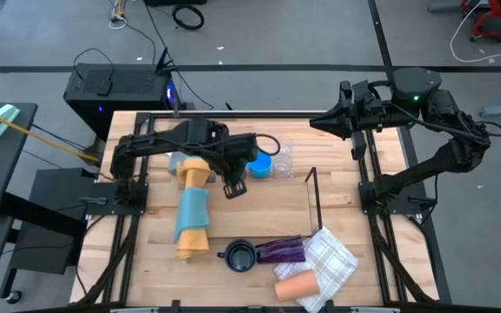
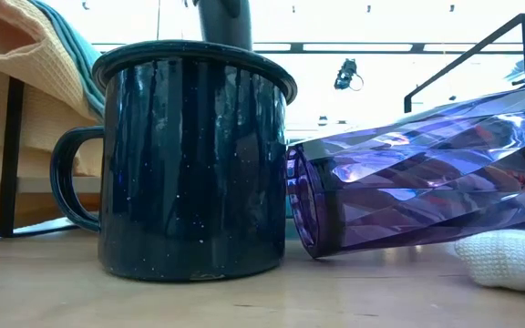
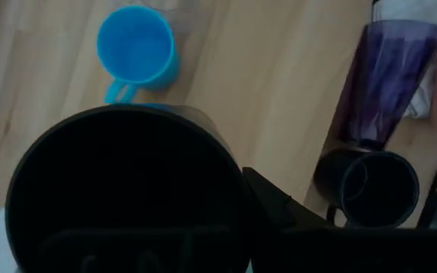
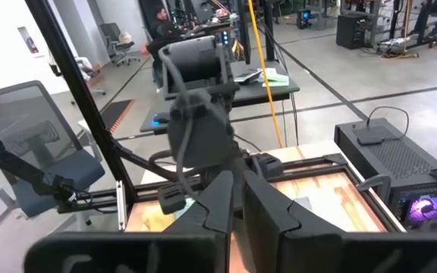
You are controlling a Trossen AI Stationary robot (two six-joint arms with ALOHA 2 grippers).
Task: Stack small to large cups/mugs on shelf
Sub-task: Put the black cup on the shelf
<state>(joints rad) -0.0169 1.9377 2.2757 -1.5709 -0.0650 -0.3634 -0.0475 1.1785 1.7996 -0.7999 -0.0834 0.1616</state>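
My left gripper (image 1: 233, 181) is over the table's middle, shut on a black cup (image 3: 127, 197) whose open mouth faces the wrist camera. A bright blue cup (image 1: 260, 165) and clear glasses (image 1: 283, 156) stand just beyond it. A dark handled mug (image 1: 240, 257) stands upright near the front edge. A purple tumbler (image 1: 282, 250) lies on its side next to the mug, and a peach cup (image 1: 296, 285) lies beside it. The thin black rod shelf (image 1: 312, 196) stands right of centre. My right gripper (image 1: 314, 122) is shut and raised at the far right. No amber cup shows. My left gripper holds the black cup at its rim (image 3: 230, 163), coming from above with its fingers pointing down. One finger (image 3: 279, 208) lies outside the cup's wall; the cup hides the other. The cup's mouth faces up. Its base is off the table.
Yellow and blue cloths hang over a black rack left of centre. A checked white cloth (image 1: 330, 261) lies at the front right, under the tumbler's end. Black frame rails (image 1: 129, 243) run along both table sides. Bare wood shows between the hanging cloths and the shelf.
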